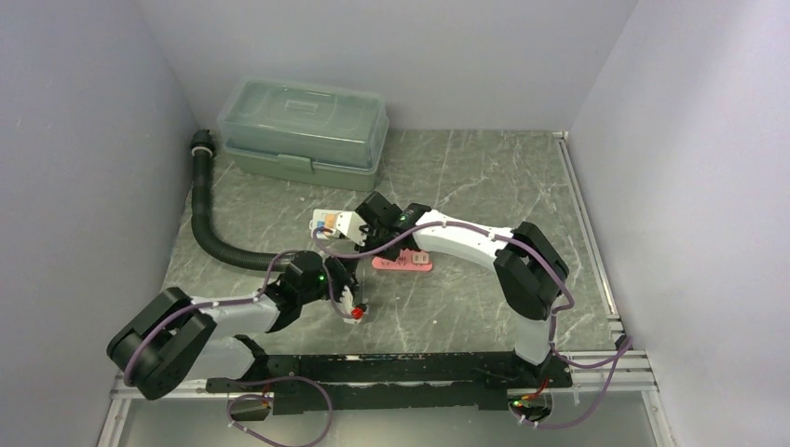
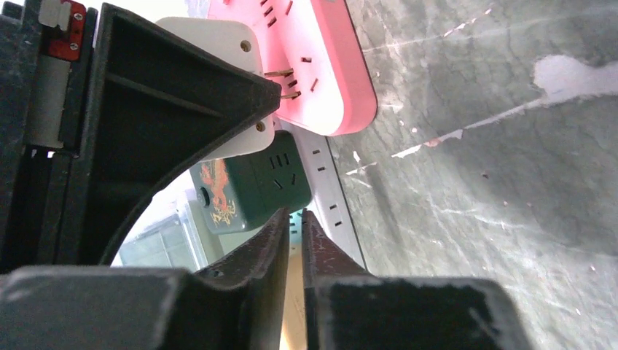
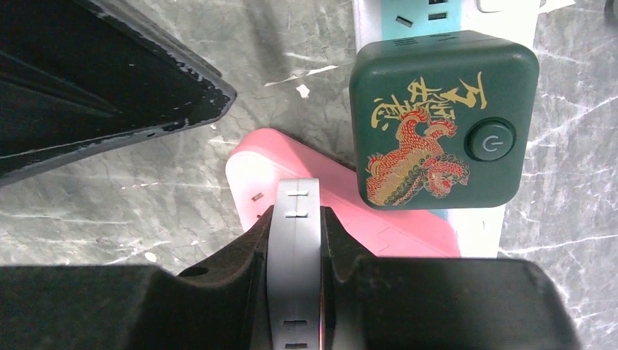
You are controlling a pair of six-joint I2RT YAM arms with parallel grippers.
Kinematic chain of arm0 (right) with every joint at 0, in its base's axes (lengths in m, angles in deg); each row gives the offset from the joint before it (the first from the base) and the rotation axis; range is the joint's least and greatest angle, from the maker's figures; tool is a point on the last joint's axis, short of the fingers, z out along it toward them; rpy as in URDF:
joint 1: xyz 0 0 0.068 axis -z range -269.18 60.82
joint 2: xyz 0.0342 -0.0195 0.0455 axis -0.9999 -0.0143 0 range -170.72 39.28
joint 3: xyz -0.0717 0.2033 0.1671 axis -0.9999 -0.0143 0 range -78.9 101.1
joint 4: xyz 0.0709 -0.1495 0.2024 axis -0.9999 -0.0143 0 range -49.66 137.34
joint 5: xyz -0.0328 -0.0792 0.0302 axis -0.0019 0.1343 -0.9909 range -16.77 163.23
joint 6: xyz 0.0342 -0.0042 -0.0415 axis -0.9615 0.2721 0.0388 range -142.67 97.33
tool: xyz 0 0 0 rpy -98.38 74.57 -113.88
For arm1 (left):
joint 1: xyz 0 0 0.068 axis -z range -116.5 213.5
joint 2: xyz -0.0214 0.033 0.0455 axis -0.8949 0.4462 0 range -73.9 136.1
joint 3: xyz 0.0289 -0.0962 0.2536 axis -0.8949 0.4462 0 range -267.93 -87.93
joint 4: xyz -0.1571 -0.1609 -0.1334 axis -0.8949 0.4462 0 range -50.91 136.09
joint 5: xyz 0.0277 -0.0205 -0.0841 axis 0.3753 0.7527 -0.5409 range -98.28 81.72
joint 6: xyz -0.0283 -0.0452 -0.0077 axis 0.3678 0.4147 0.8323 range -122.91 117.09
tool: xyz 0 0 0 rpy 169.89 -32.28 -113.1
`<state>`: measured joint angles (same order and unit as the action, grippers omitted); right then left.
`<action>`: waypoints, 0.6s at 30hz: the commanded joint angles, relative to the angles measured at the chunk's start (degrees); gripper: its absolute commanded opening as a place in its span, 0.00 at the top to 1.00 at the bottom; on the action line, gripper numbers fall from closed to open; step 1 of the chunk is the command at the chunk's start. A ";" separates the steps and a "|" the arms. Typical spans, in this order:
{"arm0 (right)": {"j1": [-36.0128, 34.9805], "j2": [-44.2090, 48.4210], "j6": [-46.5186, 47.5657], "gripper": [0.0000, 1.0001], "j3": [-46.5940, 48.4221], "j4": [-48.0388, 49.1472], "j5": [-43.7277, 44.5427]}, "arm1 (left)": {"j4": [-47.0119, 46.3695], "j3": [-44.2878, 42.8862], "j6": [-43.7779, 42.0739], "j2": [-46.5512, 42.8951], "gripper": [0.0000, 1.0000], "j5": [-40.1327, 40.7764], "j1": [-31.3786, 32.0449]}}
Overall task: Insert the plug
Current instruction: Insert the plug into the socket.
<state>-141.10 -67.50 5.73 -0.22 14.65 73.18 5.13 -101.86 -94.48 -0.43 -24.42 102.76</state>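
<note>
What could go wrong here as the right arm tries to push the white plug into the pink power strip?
First, the plug in the right gripper faces the pink power strip with its prongs seemingly tilted against the slots, so they may jam or bend. Second, nothing seems to pin the strip down, so a push may slide it. Third, the green adapter sits close by and could be bumped.

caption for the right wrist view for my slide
Right gripper clamps the grey plug over the pink power strip, beside a green dragon-printed socket cube
</note>
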 commanded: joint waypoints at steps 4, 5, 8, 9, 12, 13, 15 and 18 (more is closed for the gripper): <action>-1.13 2.51 -2.56 1.00 -3.11 0.51 -0.12 | 14.37 -1.16 5.05 -9.84 0.67 1.63 0.18; -1.30 2.73 -2.64 1.00 -3.50 0.72 -0.10 | 16.64 -1.49 5.86 -11.09 0.65 2.23 0.19; -1.75 3.44 -2.61 1.00 -4.84 1.57 1.94 | 24.81 -3.39 8.85 -15.25 0.59 3.59 -0.14; -1.90 3.65 -2.64 1.00 -5.38 1.90 2.25 | 27.80 -4.22 10.46 -16.57 0.57 3.85 -0.20; -2.79 4.47 -2.70 1.00 -7.13 3.24 3.52 | 36.38 -6.43 14.54 -20.24 0.49 4.39 -0.41; -3.09 4.69 -2.78 1.00 -7.83 3.73 3.85 | 38.50 -6.91 15.63 -21.08 0.47 4.51 -0.56; -3.47 4.92 -3.12 1.00 -8.53 4.30 4.27 | 41.90 -7.22 15.82 -23.24 0.46 4.62 -0.70; -4.08 5.30 -3.27 1.00 -9.20 4.81 5.06 | 45.34 -7.12 15.42 -26.84 0.48 4.48 -0.80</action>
<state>-143.79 -63.63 4.71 -7.37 22.25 78.42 41.11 -107.37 -81.60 -23.56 -20.25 102.28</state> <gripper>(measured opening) 0.233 0.538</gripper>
